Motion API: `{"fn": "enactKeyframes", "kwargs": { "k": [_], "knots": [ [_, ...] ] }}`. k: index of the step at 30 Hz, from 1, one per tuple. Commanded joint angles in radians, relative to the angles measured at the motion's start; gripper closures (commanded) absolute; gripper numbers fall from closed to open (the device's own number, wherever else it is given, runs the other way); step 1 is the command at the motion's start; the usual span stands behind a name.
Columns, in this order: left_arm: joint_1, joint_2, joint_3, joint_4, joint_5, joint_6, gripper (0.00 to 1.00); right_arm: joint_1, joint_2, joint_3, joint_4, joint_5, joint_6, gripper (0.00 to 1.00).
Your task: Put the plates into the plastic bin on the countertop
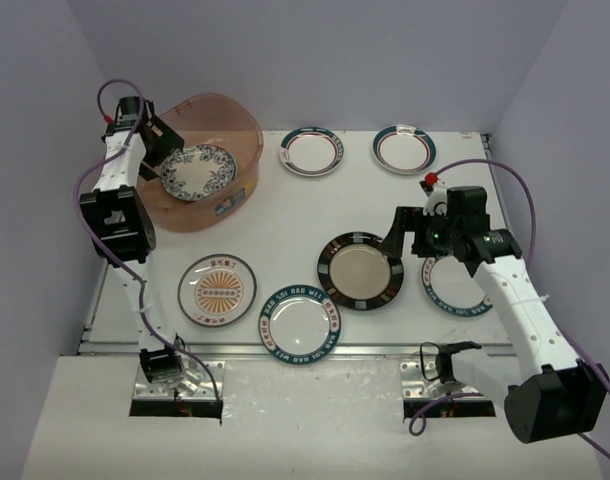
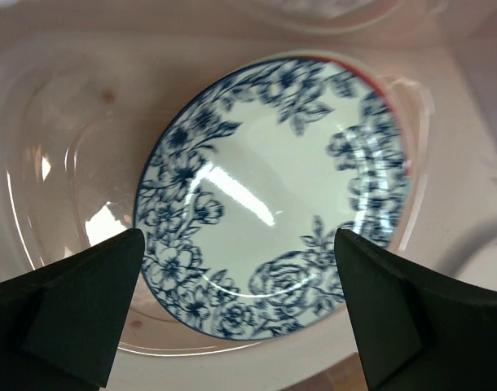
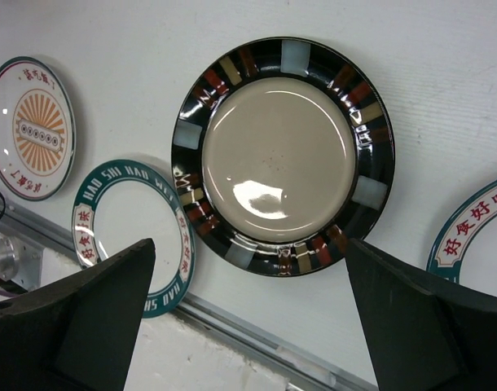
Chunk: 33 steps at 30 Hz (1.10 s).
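The pinkish plastic bin stands at the back left of the white countertop. A blue floral plate lies inside it; in the left wrist view this plate shows a red rim edge beneath it. My left gripper hangs open and empty over the bin, above the plate's left edge. My right gripper is open and empty above the back right rim of the black-gold plate, also in the right wrist view. On the countertop lie an orange sunburst plate and a teal-lettered plate.
Two teal-red banded plates lie at the back. Another teal-lettered plate lies partly under the right arm. The metal rail runs along the front edge. Purple cables loop beside both arms.
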Motion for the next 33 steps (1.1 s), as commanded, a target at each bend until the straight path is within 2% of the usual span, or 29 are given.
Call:
{"fn": "enactKeyframes", "kwargs": {
  "k": [1, 4, 6, 9, 11, 13, 16, 19, 26, 29, 33],
  "knots": [
    [-0.02, -0.094, 0.172, -0.071, -0.045, 0.044, 0.0, 0.006, -0.035, 0.049, -0.001, 0.03, -0.011, 0.01],
    [-0.059, -0.246, 0.083, 0.002, -0.022, 0.084, 0.0, 0.006, -0.067, 0.037, 0.033, 0.02, 0.012, 0.01],
    [-0.152, -0.476, -0.146, 0.131, 0.024, 0.134, 0.0, 0.006, -0.127, 0.004, 0.12, -0.003, 0.073, 0.01],
    [-0.393, -0.723, -0.315, 0.233, 0.08, 0.184, 0.0, 0.006, -0.198, -0.023, 0.196, -0.017, 0.158, 0.01],
    [-0.526, -0.764, -0.399, 0.294, 0.105, 0.207, 0.0, 0.003, -0.223, -0.01, 0.164, 0.022, 0.176, 0.01],
    [-0.625, -0.755, -0.476, 0.317, 0.136, 0.207, 0.0, 0.003, -0.228, 0.028, 0.102, 0.071, 0.179, 0.01],
    [-0.689, -0.67, -0.595, 0.399, 0.271, 0.205, 0.0, 0.003, -0.267, 0.044, 0.026, 0.145, 0.172, 0.01],
    [-0.74, -0.532, -0.607, 0.416, 0.351, 0.227, 0.0, 0.003, -0.308, 0.045, -0.003, 0.145, 0.142, 0.01],
    [-0.762, -0.354, -0.645, 0.492, 0.541, 0.268, 0.01, 0.003, -0.281, 0.016, -0.02, 0.043, 0.094, 0.01],
    [-0.764, -0.273, -0.644, 0.485, 0.577, 0.286, 0.07, 0.003, -0.27, -0.036, 0.03, -0.052, 0.093, 0.01],
    [-0.763, -0.15, -0.627, 0.474, 0.647, 0.303, 0.22, 0.003, -0.264, -0.071, 0.079, -0.115, 0.108, 0.01]
  ]
}}
